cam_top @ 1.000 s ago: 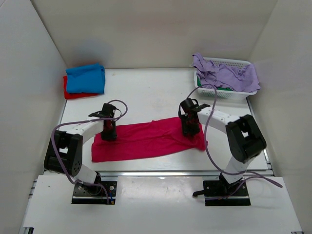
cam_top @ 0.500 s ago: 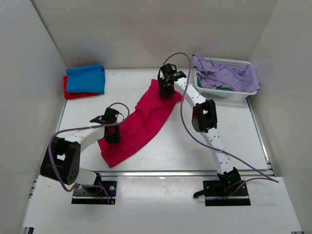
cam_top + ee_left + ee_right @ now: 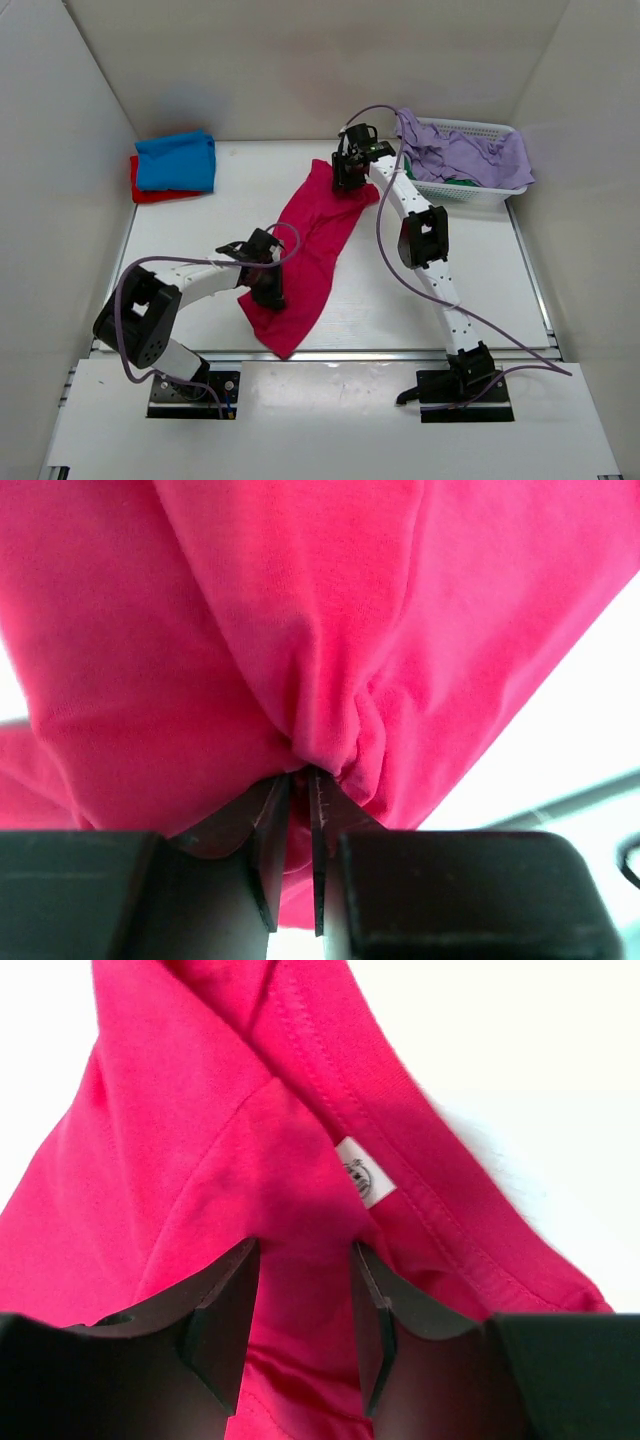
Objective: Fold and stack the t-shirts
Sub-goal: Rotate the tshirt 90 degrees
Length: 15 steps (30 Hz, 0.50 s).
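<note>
SHIRT: pink shirt (image 3: 305, 235) stretched across the worktop (image 3: 480, 270), long axis diagonal from near edge to far centre | LEFT: left hand (image 3: 298, 780) pinched almost closed on the near end | RIGHT: right hand (image 3: 305, 1250) gripping the collar end, far side | ROOM: bare worktop right of the shirt; folded shirts (image 3: 175, 165) in far-left corner, basket (image 3: 470, 192) in far-right corner

Count for you, on the table: one crimson-pink shirt (image 3: 310, 250), one blue shirt (image 3: 176, 160), one red shirt (image 3: 150, 194). Also one basket (image 3: 455, 126), one lilac garment (image 3: 470, 155).
</note>
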Tool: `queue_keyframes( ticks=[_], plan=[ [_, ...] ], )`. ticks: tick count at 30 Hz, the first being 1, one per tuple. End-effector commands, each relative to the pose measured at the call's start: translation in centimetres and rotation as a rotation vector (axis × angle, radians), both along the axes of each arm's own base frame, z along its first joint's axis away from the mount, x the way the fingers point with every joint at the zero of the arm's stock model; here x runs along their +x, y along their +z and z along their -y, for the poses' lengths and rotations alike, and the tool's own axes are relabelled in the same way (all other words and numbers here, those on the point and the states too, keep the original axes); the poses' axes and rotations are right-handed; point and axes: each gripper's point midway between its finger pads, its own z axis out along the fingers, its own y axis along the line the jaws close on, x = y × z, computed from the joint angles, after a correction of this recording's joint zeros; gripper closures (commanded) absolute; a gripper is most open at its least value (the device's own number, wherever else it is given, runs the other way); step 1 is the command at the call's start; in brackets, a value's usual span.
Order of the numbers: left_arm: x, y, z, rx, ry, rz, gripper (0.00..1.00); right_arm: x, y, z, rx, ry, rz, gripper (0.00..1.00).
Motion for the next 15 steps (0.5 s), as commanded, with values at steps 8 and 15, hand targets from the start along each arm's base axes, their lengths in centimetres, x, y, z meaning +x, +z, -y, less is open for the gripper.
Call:
queue_keyframes(
  ticks=[8, 15],
  plan=[
    [0.4, 4.1, -1.9, -0.009, 0.103, 0.015, 0.69, 0.5, 16.5, 2.5, -0.082, 0.019, 0.327, 0.56],
    [11.4, 13.0, -2.1, -0.158, 0.118, 0.298, 0.6, -7.3, 24.9, 6.7, -0.133, -0.039, 0.321, 0.52]
  ],
)
